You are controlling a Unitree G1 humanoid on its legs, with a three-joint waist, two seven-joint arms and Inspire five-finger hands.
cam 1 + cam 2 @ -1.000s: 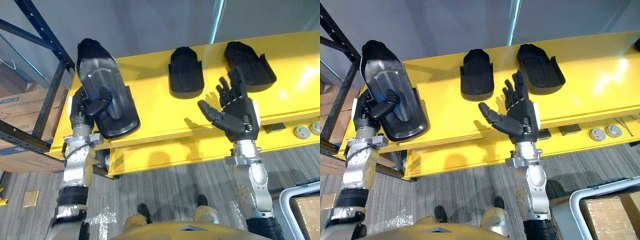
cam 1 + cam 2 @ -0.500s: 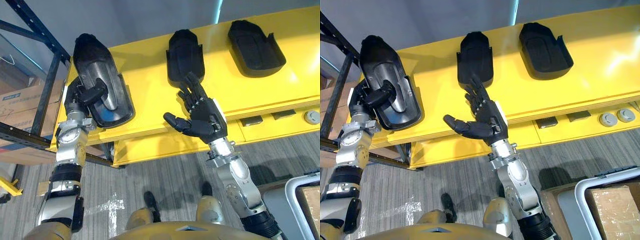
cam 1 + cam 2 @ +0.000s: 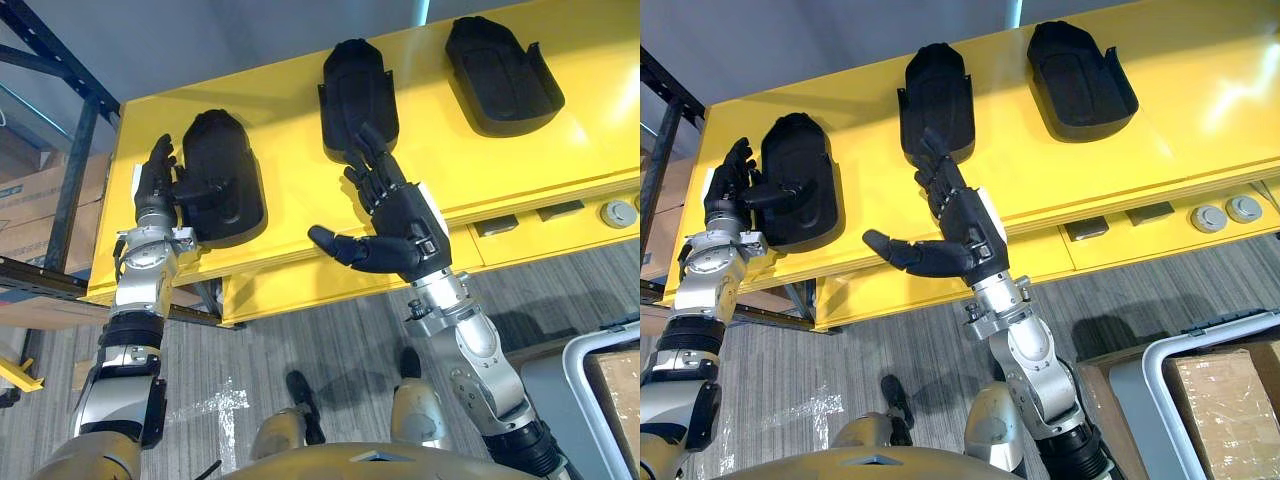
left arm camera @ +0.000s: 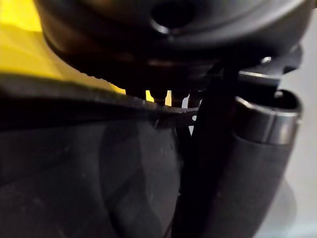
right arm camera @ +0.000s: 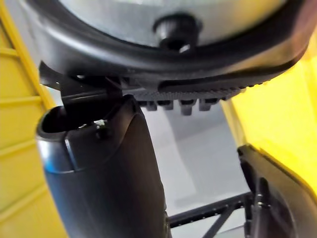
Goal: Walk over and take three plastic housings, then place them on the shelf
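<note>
Three black plastic housings lie in a row on the yellow shelf (image 3: 290, 215): a left one (image 3: 222, 178), a middle one (image 3: 360, 92) and a right one (image 3: 500, 72). My left hand (image 3: 158, 182) stands at the left housing's left side, fingers straight and pointing up, thumb resting across the housing's edge; it is open. The left wrist view shows that housing's dark surface (image 4: 74, 173) close up. My right hand (image 3: 395, 235) hovers open over the shelf's front edge, its fingertips reaching the near end of the middle housing.
A dark metal rack (image 3: 70, 120) with cardboard boxes (image 3: 35, 205) stands left of the shelf. Round fittings (image 3: 618, 213) sit on the lower yellow level at right. A grey bin (image 3: 590, 375) holding a box is on the floor at lower right.
The left hand has laid its housing flat on the shelf and straightened its fingers off it. The right hand has swung left to the middle housing. The camera has shifted too.
</note>
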